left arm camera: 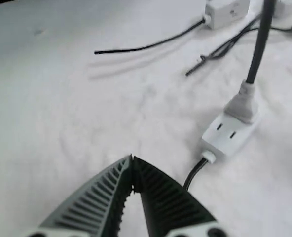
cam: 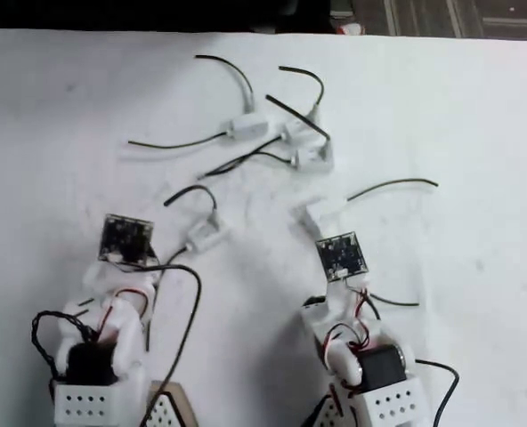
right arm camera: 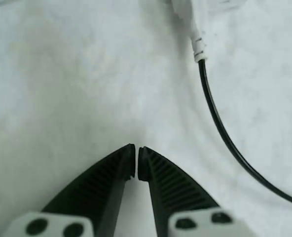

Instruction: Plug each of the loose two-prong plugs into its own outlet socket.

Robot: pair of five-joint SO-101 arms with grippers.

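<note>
The right tool (right arm camera: 136, 160) and left tool (left arm camera: 132, 168) are seen closed and empty. On the surface (cam: 477, 116), a white plug (cam: 321, 213) is found just at 11 o'clock from the right tool, its length laid toward 2 o'clock.

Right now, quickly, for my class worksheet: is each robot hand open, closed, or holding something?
Left hand: closed, holding nothing.
Right hand: closed, holding nothing.

White table (cam: 477, 116), faintly stained in some places. Behind its far edge, dark floor (cam: 424, 13) with some pale lines. At the near edge, small brown piece (cam: 185, 407), partly cut by the frame border.
</note>
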